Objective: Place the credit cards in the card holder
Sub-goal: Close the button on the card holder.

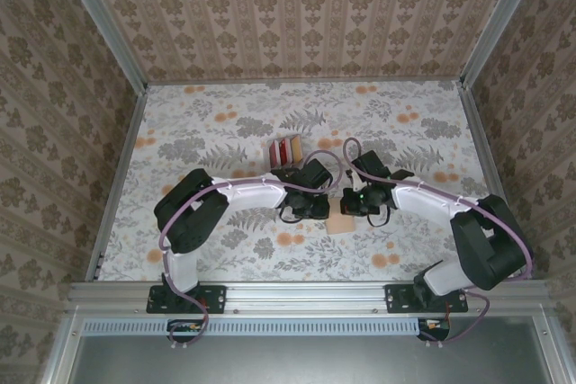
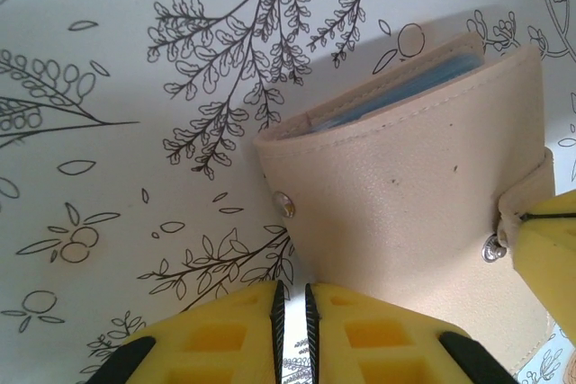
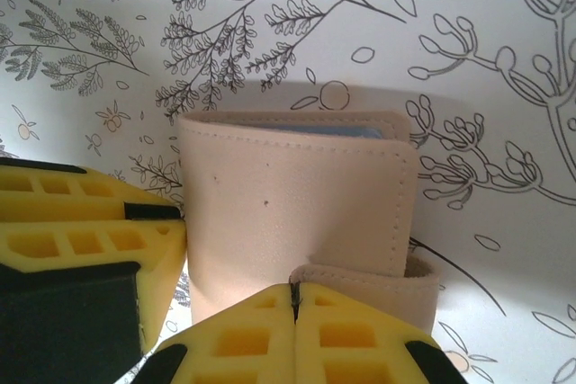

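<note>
The card holder (image 1: 342, 225) is a pinkish-tan wallet lying folded on the floral cloth between both grippers. Grey-blue pockets (image 2: 409, 87) show at its open edge. My right gripper (image 3: 294, 299) is shut on the wallet's snap strap (image 3: 378, 281), and one of its fingers (image 2: 551, 254) sits by the snap (image 2: 490, 247). My left gripper (image 2: 291, 312) has its jaws a sliver apart with only cloth between them. It also stands against the wallet's left edge (image 3: 180, 215). Red and tan credit cards (image 1: 285, 149) stand upright in a small pale rack behind the grippers.
Patterned walls and metal rails (image 1: 117, 177) fence the table on three sides. The two arms (image 1: 243, 193) angle inward and meet at mid-table. Cables loop above both wrists (image 1: 346, 155).
</note>
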### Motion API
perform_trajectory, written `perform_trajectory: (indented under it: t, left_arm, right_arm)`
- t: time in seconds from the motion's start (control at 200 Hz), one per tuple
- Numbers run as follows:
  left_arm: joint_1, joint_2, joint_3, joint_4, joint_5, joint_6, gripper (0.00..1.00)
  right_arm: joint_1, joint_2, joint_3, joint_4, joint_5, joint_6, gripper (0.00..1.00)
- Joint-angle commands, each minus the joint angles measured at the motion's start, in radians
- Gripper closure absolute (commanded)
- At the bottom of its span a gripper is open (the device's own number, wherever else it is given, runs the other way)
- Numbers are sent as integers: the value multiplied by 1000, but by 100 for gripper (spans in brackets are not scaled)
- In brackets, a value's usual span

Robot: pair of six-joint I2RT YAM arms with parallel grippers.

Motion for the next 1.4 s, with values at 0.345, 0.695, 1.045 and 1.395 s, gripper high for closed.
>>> perform_trajectory:
  t: [0.345,0.695,1.045,1.395]
  left_arm:
    - [-4,19,3,-6,6,17,82]
    - [-7,11,-8,-4,2,14,82]
    - [-7,18,-5,1,8,15,82]
    - [-7,14,-15,2,4,12,82]
  right_arm:
    - [36,9,20,-32,11,7,95]
    - [34,-100,45,-106,54,0,95]
    - [33,-47,34,-101,51,-4,95]
    - [39,9,42,-71,35,-3,95]
